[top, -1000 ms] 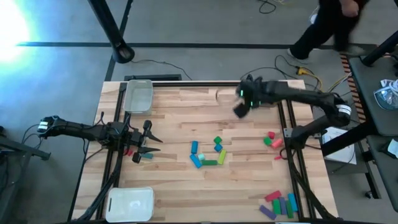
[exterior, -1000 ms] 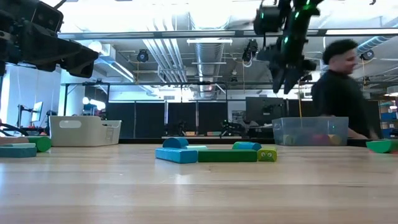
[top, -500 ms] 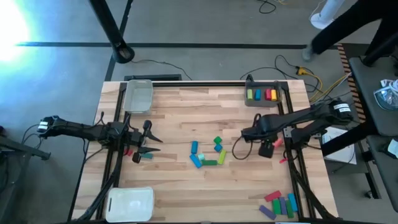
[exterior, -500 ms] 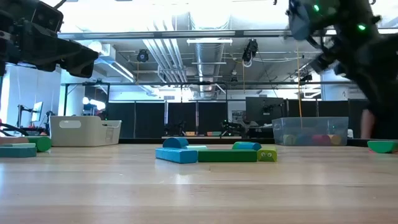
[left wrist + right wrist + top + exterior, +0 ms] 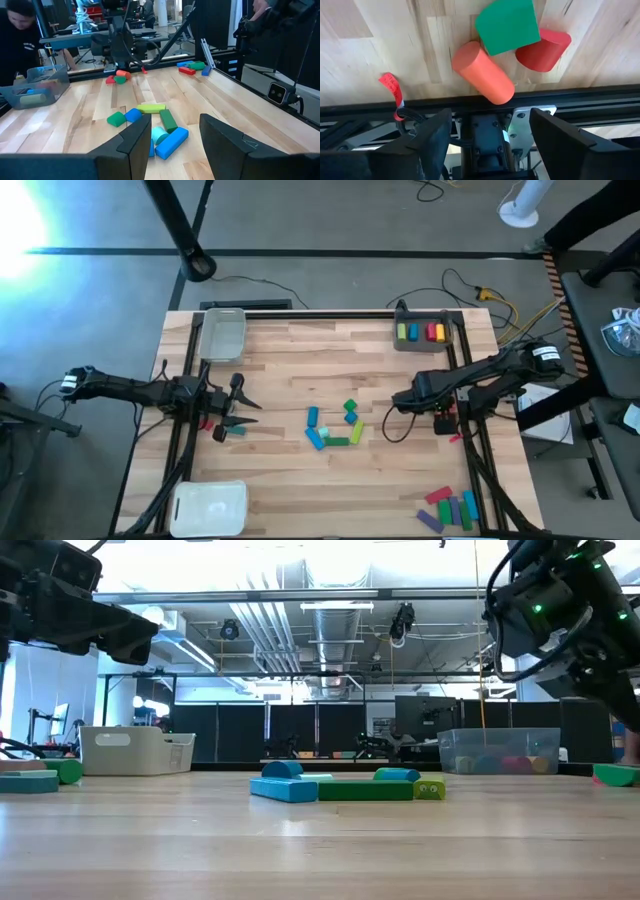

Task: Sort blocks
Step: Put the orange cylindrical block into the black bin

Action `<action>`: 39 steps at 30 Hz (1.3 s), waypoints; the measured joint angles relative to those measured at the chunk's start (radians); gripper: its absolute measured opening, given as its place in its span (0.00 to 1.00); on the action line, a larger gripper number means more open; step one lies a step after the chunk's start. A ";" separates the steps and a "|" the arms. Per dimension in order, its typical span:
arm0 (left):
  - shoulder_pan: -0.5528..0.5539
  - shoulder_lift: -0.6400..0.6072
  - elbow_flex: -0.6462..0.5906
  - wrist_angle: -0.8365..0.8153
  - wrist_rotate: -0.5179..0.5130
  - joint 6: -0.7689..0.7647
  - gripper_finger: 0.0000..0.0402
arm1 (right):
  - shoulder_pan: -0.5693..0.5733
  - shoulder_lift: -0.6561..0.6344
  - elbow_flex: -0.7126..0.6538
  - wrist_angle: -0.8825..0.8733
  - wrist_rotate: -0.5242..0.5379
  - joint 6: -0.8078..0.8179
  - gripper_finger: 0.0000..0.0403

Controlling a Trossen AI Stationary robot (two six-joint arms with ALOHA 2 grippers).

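**Q:** Fingers [image 5: 137,140] of the left gripper [image 5: 238,406]: what state is recorded?

**A:** Spread, nothing held. It is parked at the table's left, with the middle blocks [image 5: 335,430] unsorted ahead of it.

**Q:** And the right gripper [image 5: 440,418]?

**A:** It is logged as swung from the back tray [image 5: 422,348] to the right edge. Its fingers [image 5: 432,135] are spread and empty over an orange cylinder [image 5: 482,79], a green block [image 5: 507,25] and a red block [image 5: 543,50]. A fresh pick is judged begun. From above, that trio is hidden.

I see a clear tray [image 5: 222,335] at the table's [image 5: 300,360] far left corner and a white tray [image 5: 209,508] at the near left corner. A grey tray [image 5: 421,332] sits at the far right corner, and a person [image 5: 20,22] leans in beyond the table.
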 joint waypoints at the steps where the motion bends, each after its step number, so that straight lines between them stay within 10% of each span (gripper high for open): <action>1: 0.000 0.000 0.000 0.000 0.000 0.000 0.38 | 0.000 0.000 0.000 0.005 0.000 0.000 0.63; 27: 0.000 0.000 0.000 0.000 0.000 0.000 0.38 | 0.013 0.515 -0.013 0.179 -0.020 -0.017 0.52; 39: 0.000 0.000 0.000 0.000 0.000 0.000 0.38 | 0.027 0.442 -0.008 0.160 0.020 0.004 0.30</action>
